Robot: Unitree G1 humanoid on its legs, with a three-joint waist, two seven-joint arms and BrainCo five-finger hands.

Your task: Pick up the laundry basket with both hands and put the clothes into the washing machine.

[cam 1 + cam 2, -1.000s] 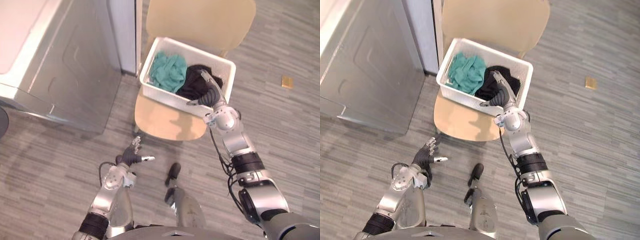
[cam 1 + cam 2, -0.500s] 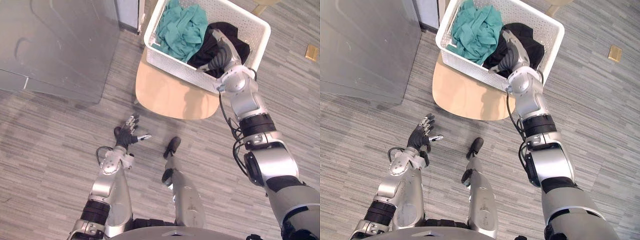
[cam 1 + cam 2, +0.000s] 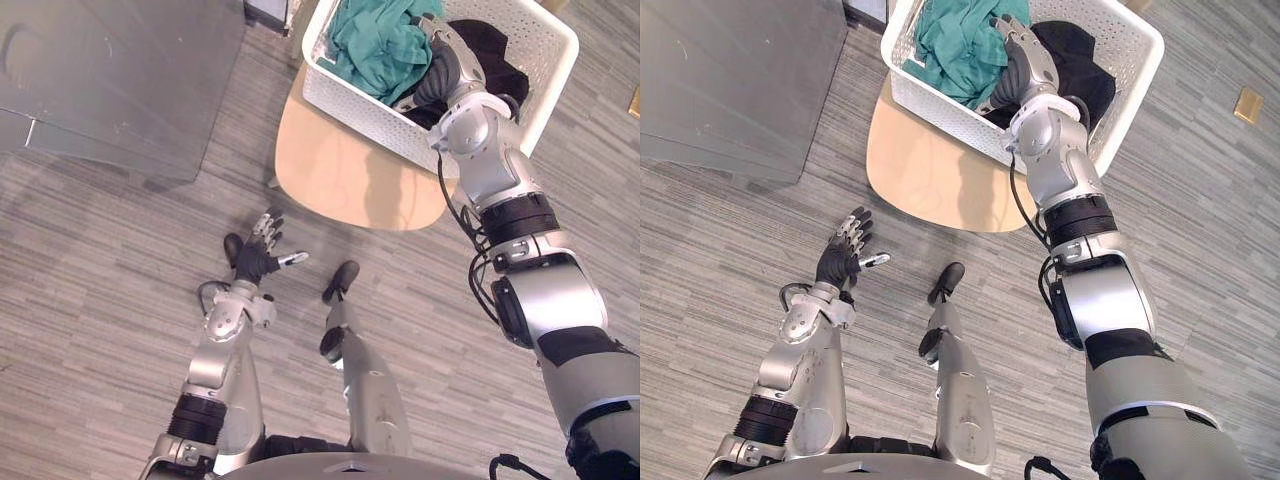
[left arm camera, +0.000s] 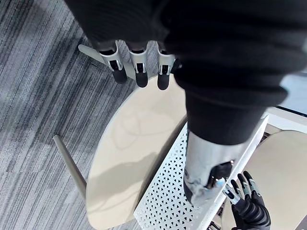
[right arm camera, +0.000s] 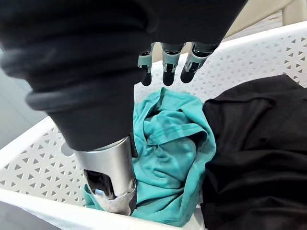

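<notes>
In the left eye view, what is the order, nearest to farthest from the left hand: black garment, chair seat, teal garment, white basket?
From the left hand:
1. chair seat, just ahead
2. white basket, on the seat
3. teal garment, basket's left side
4. black garment, basket's right side

Grey wood-grain plank flooring covers the room in mixed lighter and darker streaks, laid in long narrow boards. At 12 o'clock in the head views stands a chair with a pale, rounded wooden seat, its smooth surface carrying soft-edged shadows. The left wrist view shows two thin grey legs slanting out from beneath the seat to the floor. At 2 o'clock a small tan square plate lies flat on the boards. The light is even and diffuse.
</notes>
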